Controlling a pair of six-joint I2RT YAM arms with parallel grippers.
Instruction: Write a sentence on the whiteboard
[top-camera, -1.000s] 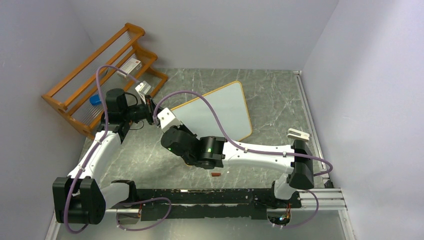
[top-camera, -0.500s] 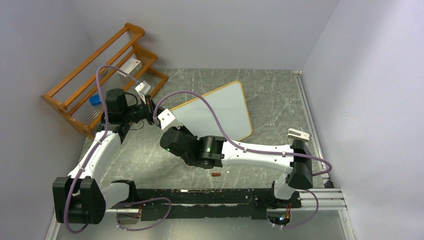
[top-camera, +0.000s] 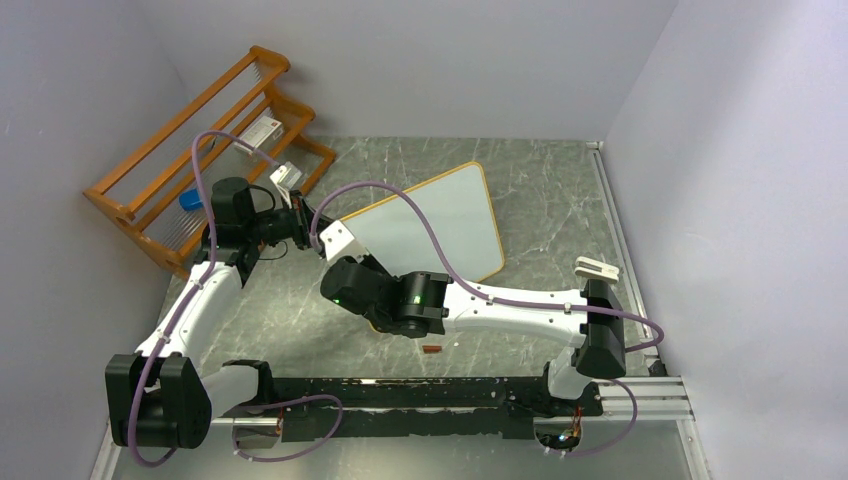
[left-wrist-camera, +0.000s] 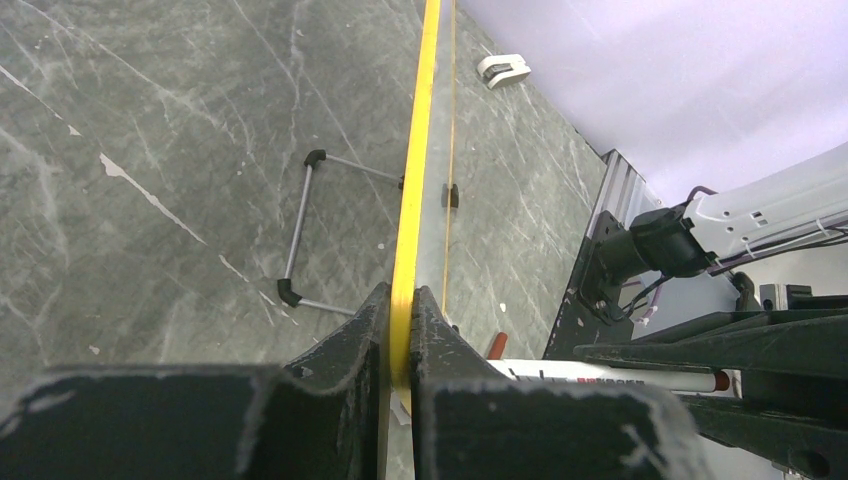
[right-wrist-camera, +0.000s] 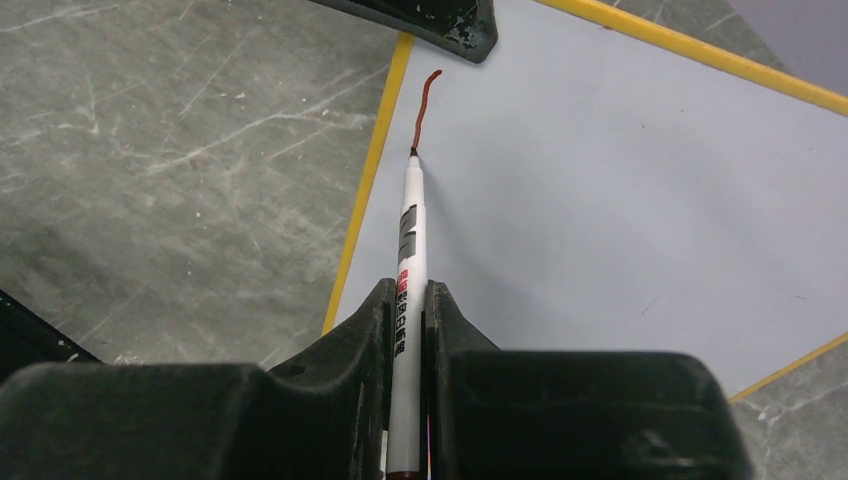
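The whiteboard (top-camera: 440, 225) stands tilted on the desk (top-camera: 540, 190) seen from above, both my arms reaching to its left corner, the right forearm lying low across the front. At my left wrist, my left fingers (left-wrist-camera: 345, 345) pinch its yellow rim, closed tight. At my right wrist, my right fingers (right-wrist-camera: 362, 335) clamp one marker (right-wrist-camera: 410, 230), its tip touching the board at one red stroke (right-wrist-camera: 423, 105).

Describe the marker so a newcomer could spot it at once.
Start at the large yellow-rimmed whiteboard. Near its left rim the right gripper is shut on a thin white marker, tip at the end of a short red stroke. It is the only pen there, with red lettering on its barrel.
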